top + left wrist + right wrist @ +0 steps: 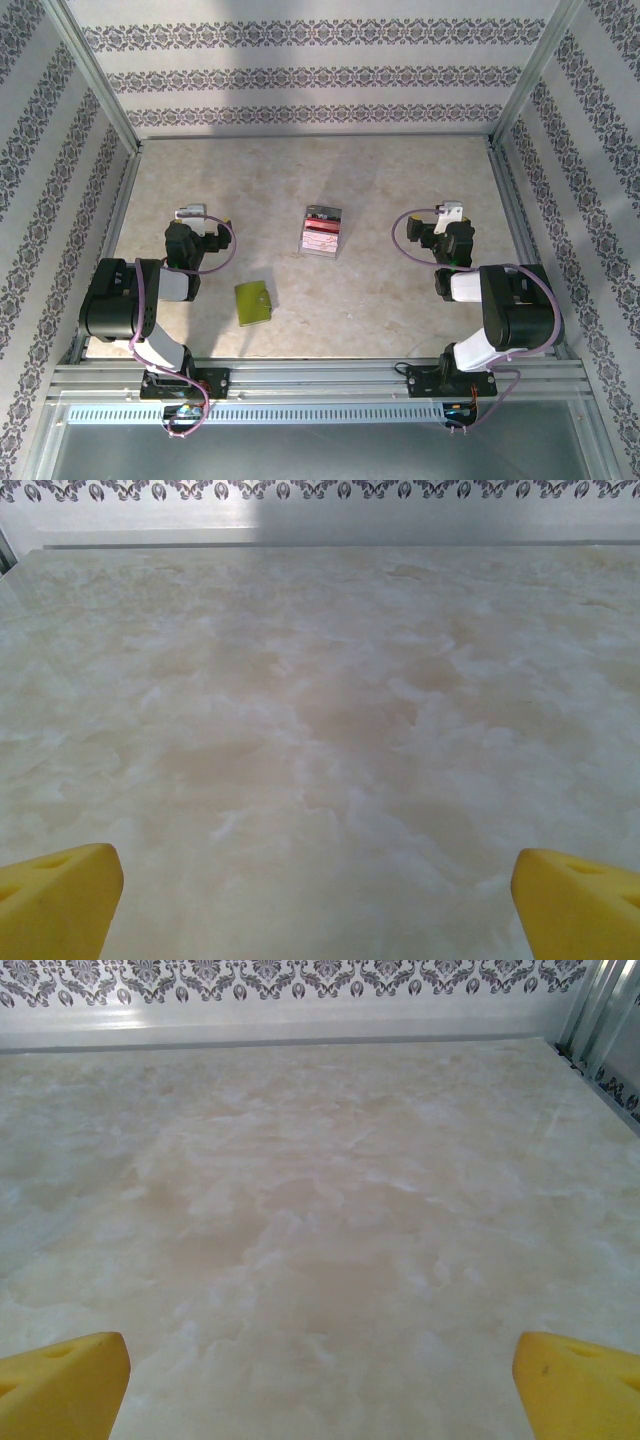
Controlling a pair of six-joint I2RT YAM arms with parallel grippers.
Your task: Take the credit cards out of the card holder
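The card holder [253,302], a small olive-green wallet, lies closed on the marble table, near the front and left of centre. The credit cards are hidden from view. My left gripper [200,225] hovers behind and to the left of the wallet, apart from it. In the left wrist view that gripper [318,885] is open, its yellow fingertips [60,895] wide apart over bare table. My right gripper [442,226] is at the right side of the table, far from the wallet. It too stands open [320,1365], with nothing between its yellow pads [575,1380].
A clear plastic tray [322,231] with red-and-white contents stands mid-table, behind and to the right of the wallet, between the two grippers. Patterned walls and aluminium frame rails [310,378] enclose the table on all sides.
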